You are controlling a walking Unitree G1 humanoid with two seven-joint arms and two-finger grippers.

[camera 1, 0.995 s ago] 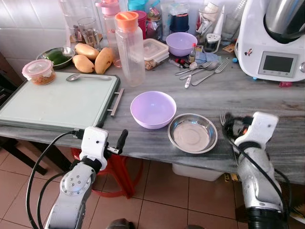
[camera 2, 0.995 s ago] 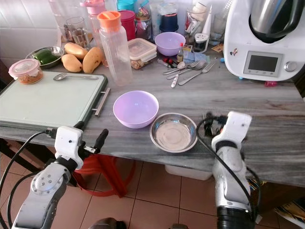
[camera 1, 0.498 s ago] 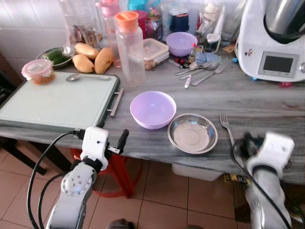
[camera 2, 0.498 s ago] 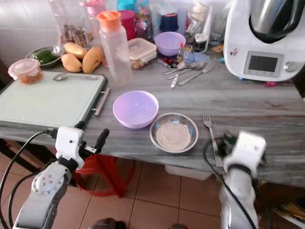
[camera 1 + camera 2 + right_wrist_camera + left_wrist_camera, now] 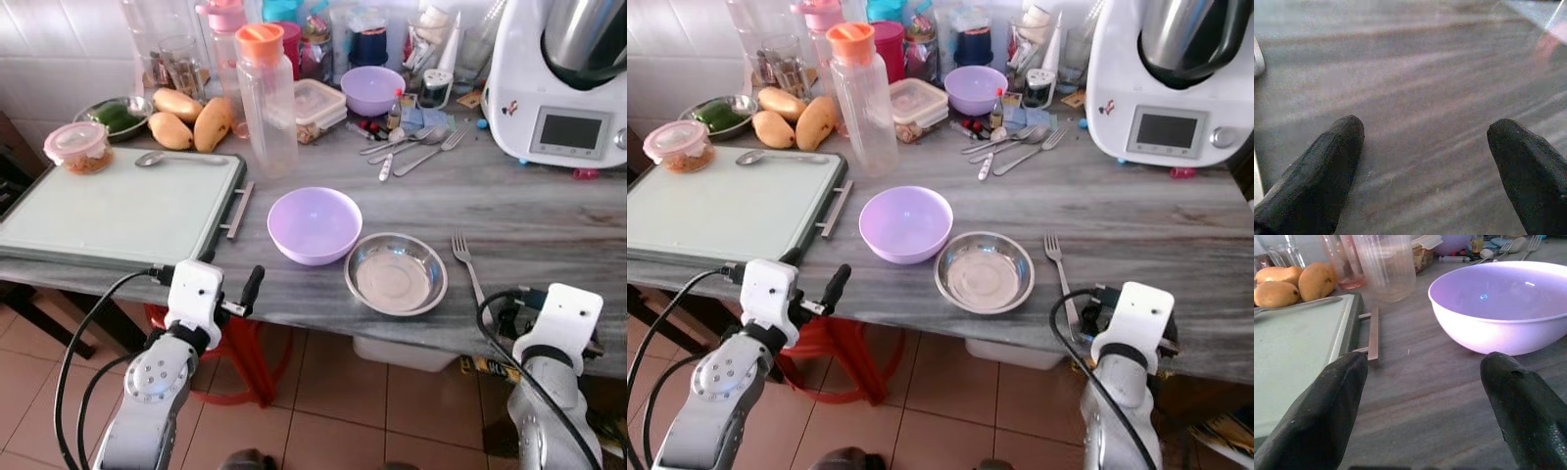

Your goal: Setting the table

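A purple bowl (image 5: pixel 314 223) stands at the middle of the grey table, and a steel bowl (image 5: pixel 396 273) sits just to its right. Right of the steel bowl lies a fork (image 5: pixel 468 264), tines pointing away from me. My right gripper (image 5: pixel 1425 128) is open and holds nothing; it hangs low over the table's front edge, just right of the fork's handle. My left gripper (image 5: pixel 1422 367) is open too, at the front edge facing the purple bowl (image 5: pixel 1503 303), apart from it.
A pale green board (image 5: pixel 118 211) with a spoon (image 5: pixel 181 159) lies at the left. Behind stand an orange-capped bottle (image 5: pixel 266 98), mangoes (image 5: pixel 191 122), a second purple bowl (image 5: pixel 372 88), loose cutlery (image 5: pixel 411 147) and a white kitchen machine (image 5: pixel 558 83). A red stool (image 5: pixel 235 352) is under the table.
My right gripper has drawn back from over the fork to the table's front edge, leaving the fork lying beside the steel bowl. The left arm has not moved.
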